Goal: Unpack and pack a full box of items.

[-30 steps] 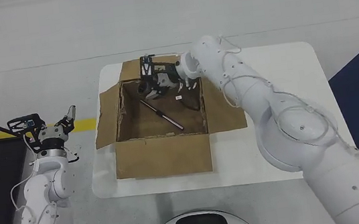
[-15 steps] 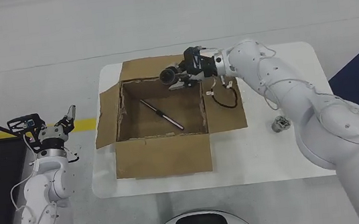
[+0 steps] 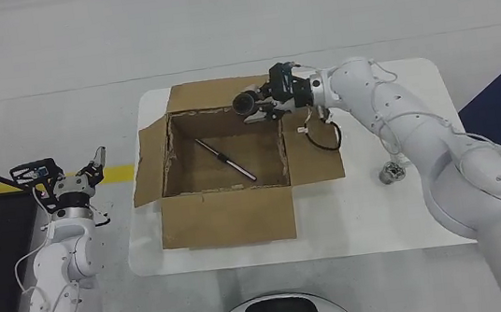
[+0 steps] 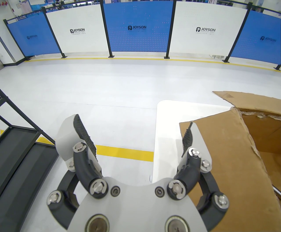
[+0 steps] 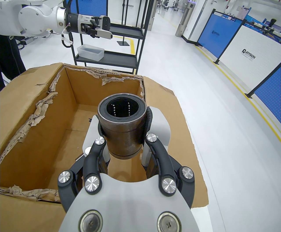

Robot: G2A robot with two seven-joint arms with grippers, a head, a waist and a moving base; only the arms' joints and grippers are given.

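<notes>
The open cardboard box [image 3: 227, 217] stands mid-table, and a thin metal rod [image 3: 225, 159] lies slanted on its floor. My right gripper [image 3: 254, 105] hovers over the box's far right corner, shut on a dark cylindrical bearing [image 3: 245, 104]. In the right wrist view the bearing [image 5: 121, 136] sits between the pads of the right gripper [image 5: 125, 124], its hollow end facing the camera. My left gripper [image 3: 71, 168] stays off the table's left side, open and holding nothing; the left wrist view has it [image 4: 136, 131] beside the box's left flap [image 4: 221, 158].
A small metal part [image 3: 390, 173] rests on the white table [image 3: 400, 222] right of the box. A black shelf rack [image 4: 17, 151] stands left of the table, with a clear bin [image 5: 90, 52] on a shelf. The box's inner edges are torn.
My right gripper has moved rightwards along the box's far edge with the bearing in it, and the arm still reaches in over the table's right side. The left arm has kept still.
</notes>
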